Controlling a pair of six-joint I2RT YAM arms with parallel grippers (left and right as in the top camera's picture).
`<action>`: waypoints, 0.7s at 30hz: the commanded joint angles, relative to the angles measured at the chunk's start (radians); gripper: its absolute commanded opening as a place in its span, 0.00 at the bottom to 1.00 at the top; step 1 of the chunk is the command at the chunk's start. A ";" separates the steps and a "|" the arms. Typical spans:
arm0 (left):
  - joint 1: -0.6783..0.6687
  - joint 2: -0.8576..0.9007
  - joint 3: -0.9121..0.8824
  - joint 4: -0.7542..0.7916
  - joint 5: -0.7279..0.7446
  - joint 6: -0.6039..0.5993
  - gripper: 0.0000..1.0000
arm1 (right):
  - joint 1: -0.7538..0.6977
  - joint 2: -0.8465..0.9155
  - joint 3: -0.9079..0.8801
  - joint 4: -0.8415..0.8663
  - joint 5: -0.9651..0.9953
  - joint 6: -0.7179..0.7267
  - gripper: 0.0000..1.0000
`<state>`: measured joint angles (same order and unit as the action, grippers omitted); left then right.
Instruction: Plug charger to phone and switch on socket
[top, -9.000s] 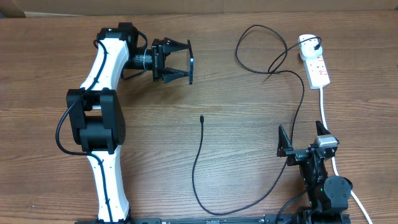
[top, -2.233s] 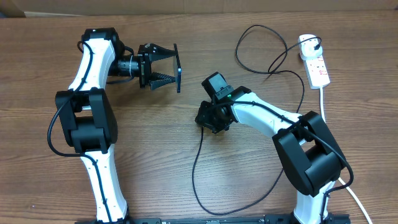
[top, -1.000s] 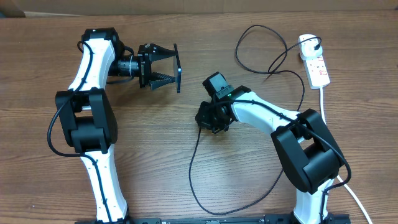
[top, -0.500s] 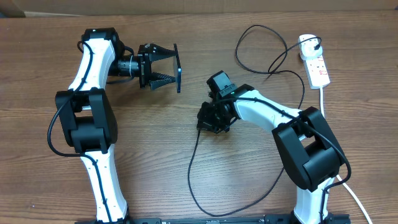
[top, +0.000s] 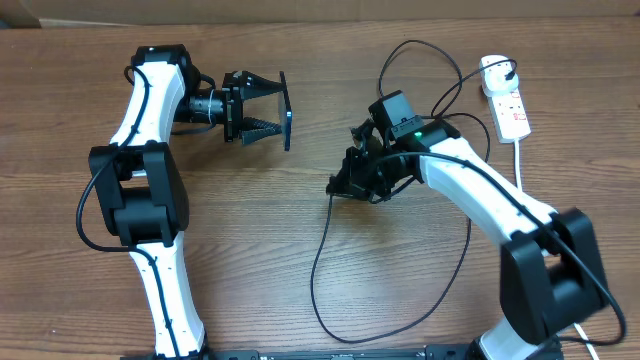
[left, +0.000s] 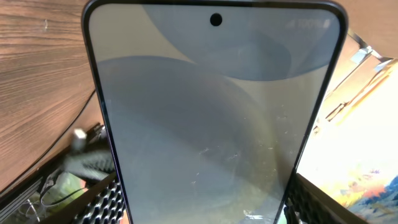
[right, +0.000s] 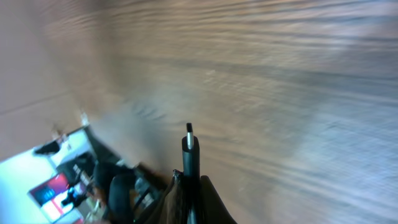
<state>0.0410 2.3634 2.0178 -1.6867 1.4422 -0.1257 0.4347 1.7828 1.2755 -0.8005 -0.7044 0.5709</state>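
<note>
My left gripper (top: 272, 108) holds the phone (top: 287, 110) above the table at the back left, edge-on in the overhead view. The phone's pale screen (left: 211, 118) fills the left wrist view, clamped between the ribbed pads (left: 112, 202). My right gripper (top: 342, 187) is shut on the charger's black plug near mid-table, to the right of the phone and apart from it. The plug tip (right: 189, 142) sticks out past my right gripper (right: 189, 186). The black cable (top: 318, 265) trails down and loops round to the white adapter (top: 492, 68) on the socket (top: 510, 108).
The socket's thick white cord (top: 523, 175) runs down the right side toward the front edge. Loops of black cable (top: 400, 75) lie at the back centre-right. The right arm's base (top: 545, 290) stands at the front right.
My right arm has swung right and back with the plug in its grip, dragging the cable along. The left arm and the phone have not moved.
</note>
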 joint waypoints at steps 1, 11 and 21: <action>-0.001 -0.035 0.026 -0.004 0.038 -0.033 0.57 | 0.003 -0.054 0.023 -0.003 -0.070 -0.031 0.04; -0.001 -0.035 0.026 -0.004 0.140 -0.104 0.54 | 0.002 -0.072 0.023 -0.028 -0.067 -0.030 0.04; -0.001 -0.035 0.026 -0.003 0.136 -0.110 0.53 | 0.002 -0.072 0.023 -0.048 -0.048 -0.054 0.04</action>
<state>0.0410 2.3634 2.0178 -1.6871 1.5230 -0.2371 0.4347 1.7390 1.2755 -0.8436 -0.7513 0.5453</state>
